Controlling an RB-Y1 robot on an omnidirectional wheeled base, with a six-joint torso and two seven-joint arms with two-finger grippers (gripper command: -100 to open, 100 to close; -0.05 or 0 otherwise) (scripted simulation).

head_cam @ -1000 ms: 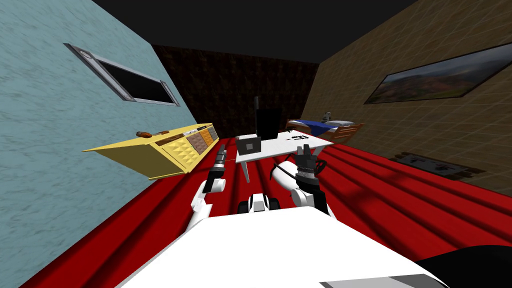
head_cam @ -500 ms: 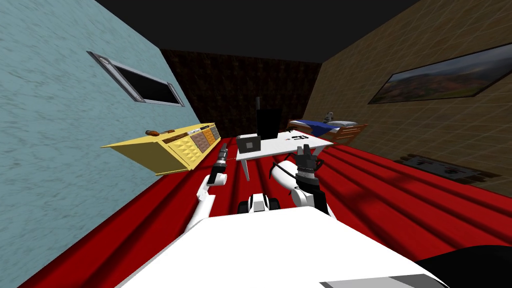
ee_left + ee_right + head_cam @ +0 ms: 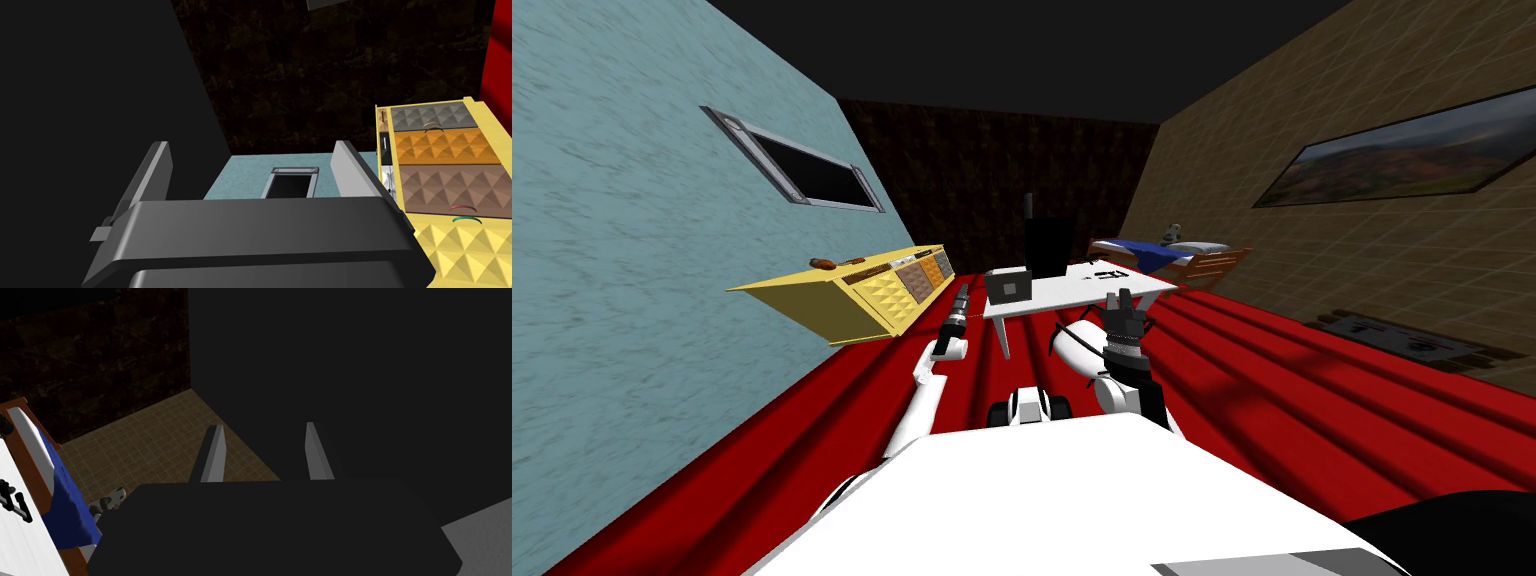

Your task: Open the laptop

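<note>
Stretched left gripper [image 3: 962, 292] forward, fingers spread; right gripper [image 3: 1117, 297] held up, also parted, ready for reaching laptop [image 3: 1009, 288] lid.

No text, label, brand or number can be read here. The laptop [image 3: 1009, 288] shows a dark back with a lighter grey square. The small dark things [image 3: 1110, 273] on the white desk [image 3: 1072, 288] are too small to tell.

Yellow cabinet [image 3: 852, 296], blue bed [image 3: 1152, 252], red floor [image 3: 1312, 390]
</note>
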